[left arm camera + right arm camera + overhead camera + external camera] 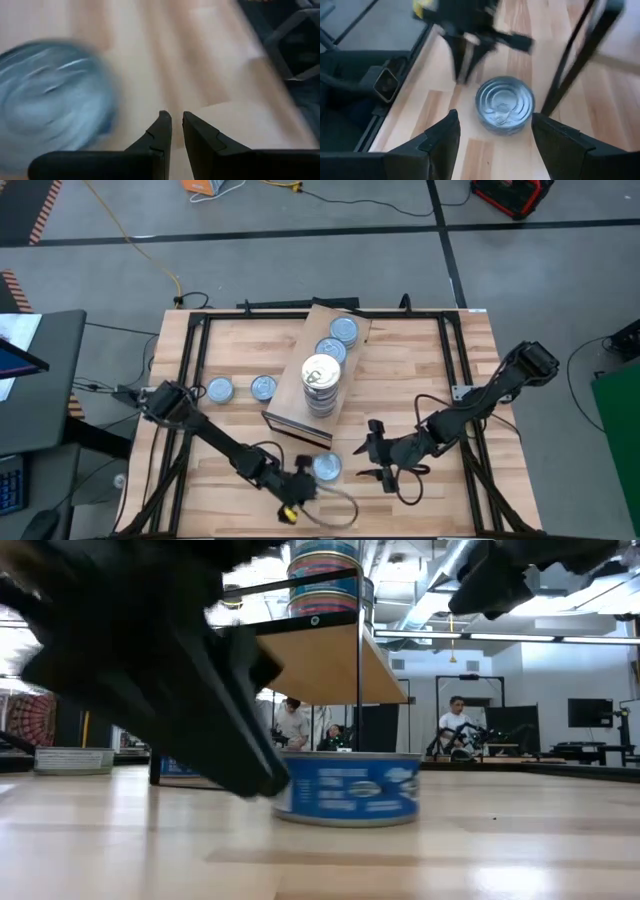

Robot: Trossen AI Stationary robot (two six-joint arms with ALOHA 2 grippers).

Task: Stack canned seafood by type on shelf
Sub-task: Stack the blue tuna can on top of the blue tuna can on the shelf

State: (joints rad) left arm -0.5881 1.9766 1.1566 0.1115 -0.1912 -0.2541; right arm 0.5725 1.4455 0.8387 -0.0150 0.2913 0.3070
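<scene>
Two loose tins: silver-topped cans (pixel 219 390) and (pixel 263 387) sit on the tabletop (pixel 420 370), left of the shelf.
Shelf (pixel 295 395): angled plank carrying a tall stack (pixel 321 385) and two flat tins (pixel 337 340).
Front tin (pixel 327 467): between both grippers.
Left gripper (pixel 305 480): fingers pressed together, empty, just beside it.
Right gripper (pixel 372 448): fingers spread, empty, facing it.

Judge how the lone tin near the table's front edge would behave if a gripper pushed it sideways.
The tin is low, wide and lying flat, so it would likely slide rather than tip or roll. Its metal lid and wall look rigid, probably not denting. On the smooth table, it may skid easily.
</scene>
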